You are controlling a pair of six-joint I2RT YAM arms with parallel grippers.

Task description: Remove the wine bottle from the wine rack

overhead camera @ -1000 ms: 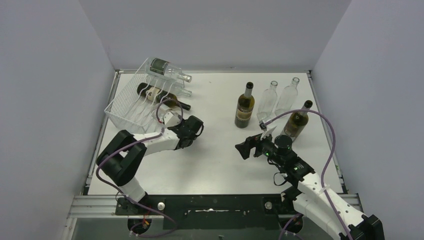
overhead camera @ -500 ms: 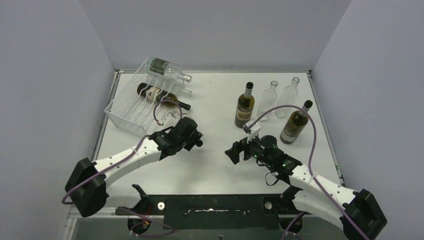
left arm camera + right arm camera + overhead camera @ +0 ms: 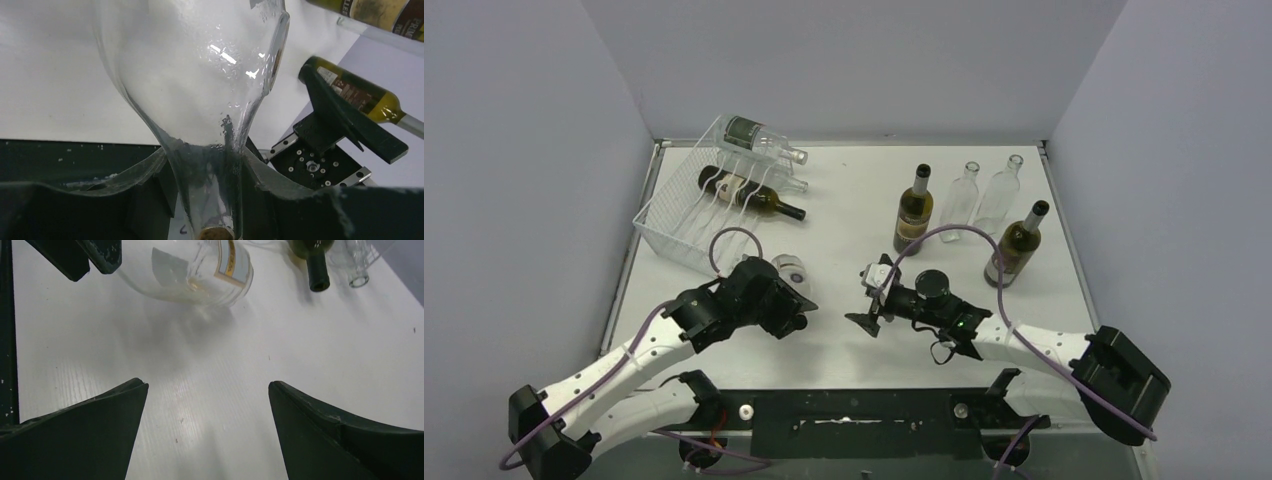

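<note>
The wine rack stands at the far left, with a clear bottle on its top row and a dark bottle lower down. My left gripper is shut on the neck of a clear wine bottle, held off the rack and over the table in front of it. In the right wrist view the same labelled wine bottle shows, tilted just above the table. My right gripper hangs open and empty a little to its right.
On the right of the table stand a dark bottle, two clear bottles and another dark bottle. Grey walls close in the table on the left, back and right.
My left arm has drawn back from the rack toward the near edge with the clear bottle in its grip. My right arm has swung left toward the middle, still open.
</note>
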